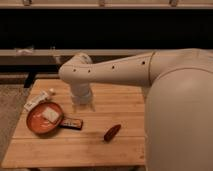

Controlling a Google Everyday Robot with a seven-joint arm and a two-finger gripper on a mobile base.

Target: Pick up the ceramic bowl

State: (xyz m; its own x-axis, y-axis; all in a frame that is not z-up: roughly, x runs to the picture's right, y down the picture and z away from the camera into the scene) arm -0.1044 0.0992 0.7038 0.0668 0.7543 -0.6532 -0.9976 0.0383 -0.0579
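The ceramic bowl is a shallow, round, orange-red dish at the left of the wooden table. A pale square piece lies in it. My white arm reaches in from the right and bends down over the table's back middle. The gripper hangs at its end, well above the tabletop. It is to the right of the bowl and a little behind it, apart from it.
A dark snack bar lies against the bowl's right rim. A reddish-brown oblong item lies right of centre. A white packet and a small white object sit behind the bowl. A rail and dark wall run behind the table.
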